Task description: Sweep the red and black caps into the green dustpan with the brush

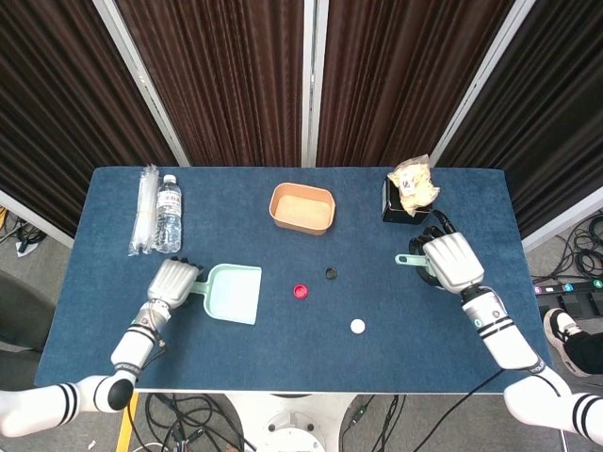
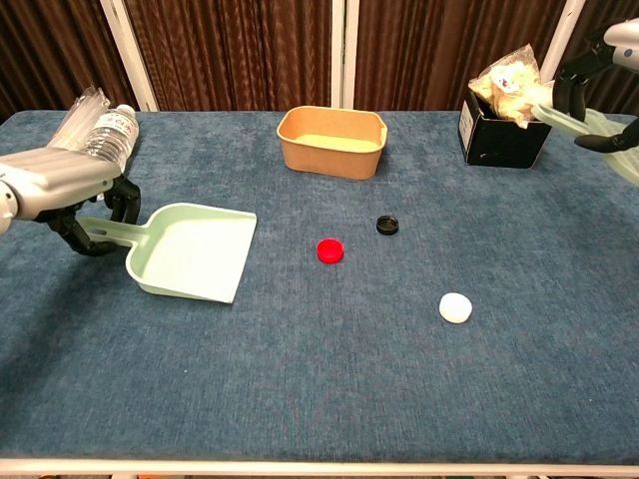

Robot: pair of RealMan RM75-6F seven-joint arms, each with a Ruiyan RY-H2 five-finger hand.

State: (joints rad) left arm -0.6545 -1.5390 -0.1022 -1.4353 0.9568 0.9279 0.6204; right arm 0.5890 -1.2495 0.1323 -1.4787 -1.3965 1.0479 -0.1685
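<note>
Left robot hand (image 2: 62,190) grips dustpan (image 2: 190,251) handle, pan flat on tabletop (image 2: 319,389), left. Right robot hand (image 1: 452,261) holds brush (image 1: 415,258), far right. Red cap (image 2: 329,250), black cap (image 2: 387,225) mid-tabletop, apart.

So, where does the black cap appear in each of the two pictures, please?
Head view: the black cap lies near the middle of the table, just up and right of the red cap.
Chest view: the black cap lies a little right of centre, again up and right of the red cap.
Shared landmark: the orange tray, farther back on the table in both views.
</note>
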